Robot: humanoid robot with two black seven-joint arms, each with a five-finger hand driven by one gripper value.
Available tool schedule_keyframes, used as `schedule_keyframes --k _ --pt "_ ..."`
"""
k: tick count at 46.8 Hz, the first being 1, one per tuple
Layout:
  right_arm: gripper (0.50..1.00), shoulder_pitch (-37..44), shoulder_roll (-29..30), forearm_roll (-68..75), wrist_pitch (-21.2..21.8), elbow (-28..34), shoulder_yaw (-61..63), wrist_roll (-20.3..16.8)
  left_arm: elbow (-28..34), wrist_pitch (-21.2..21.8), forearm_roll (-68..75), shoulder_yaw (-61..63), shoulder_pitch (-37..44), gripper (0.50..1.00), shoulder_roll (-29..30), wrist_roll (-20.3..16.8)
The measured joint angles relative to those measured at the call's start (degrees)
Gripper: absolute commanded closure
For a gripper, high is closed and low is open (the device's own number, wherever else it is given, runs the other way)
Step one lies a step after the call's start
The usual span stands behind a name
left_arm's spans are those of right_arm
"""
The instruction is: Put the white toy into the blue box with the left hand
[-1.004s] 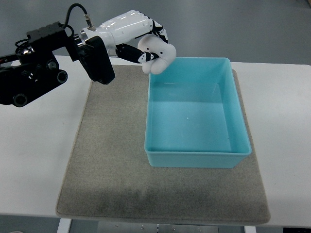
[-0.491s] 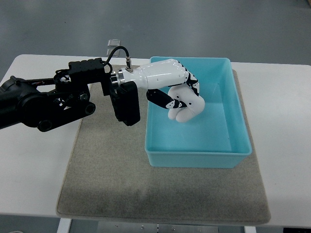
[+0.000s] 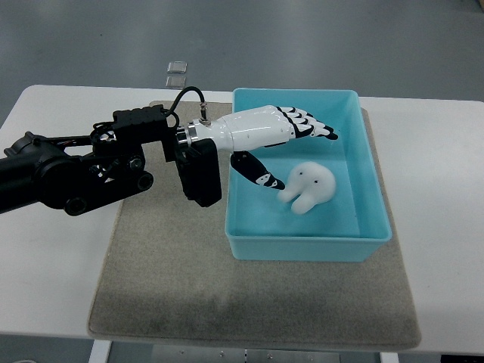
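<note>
White toy (image 3: pixel 308 187): lying inside blue box (image 3: pixel 363 240)
Left hand (image 3: pixel 283 132): fingers spread wide above it, holding nothing

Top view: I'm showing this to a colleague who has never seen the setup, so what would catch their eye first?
Probably the blue box on the grey mat, with the white toy lying on its floor. Next, the left hand, white with black joints, reaching over the box from the left; its fingers are spread flat above the toy and hold nothing.
</note>
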Motion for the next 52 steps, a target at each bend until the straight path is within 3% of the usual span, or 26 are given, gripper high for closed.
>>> schedule_keyframes --k 5,16,22,35,43,52 --pt "0.564 0.0 0.0 0.0 0.0 0.0 0.0 0.0 0.0 0.0 0.0 0.0 0.2 0.506 0.0 0.0" --pt "0.564 0.0 0.0 0.0 0.0 0.0 0.0 0.0 0.2 2.8 -4.1 -1.7 0.5 0.506 0.1 0.1" --pt "0.564 0.0 0.0 0.0 0.0 0.0 0.0 0.0 1.4 6.1 -19.5 -2.4 0.9 0.506 0.6 0.1" --pt "0.564 0.0 0.0 0.0 0.0 0.0 0.0 0.0 4.8 6.4 -54.5 -5.6 0.9 0.506 3.0 0.1" --pt "0.564 0.0 0.0 0.0 0.0 0.0 0.0 0.0 8.0 4.8 -72.4 -6.3 1.1 0.504 4.0 0.2" --pt "0.564 0.0 0.0 0.0 0.0 0.0 0.0 0.0 13.4 -2.6 -87.2 -6.4 1.1 0.5 5.2 1.0"
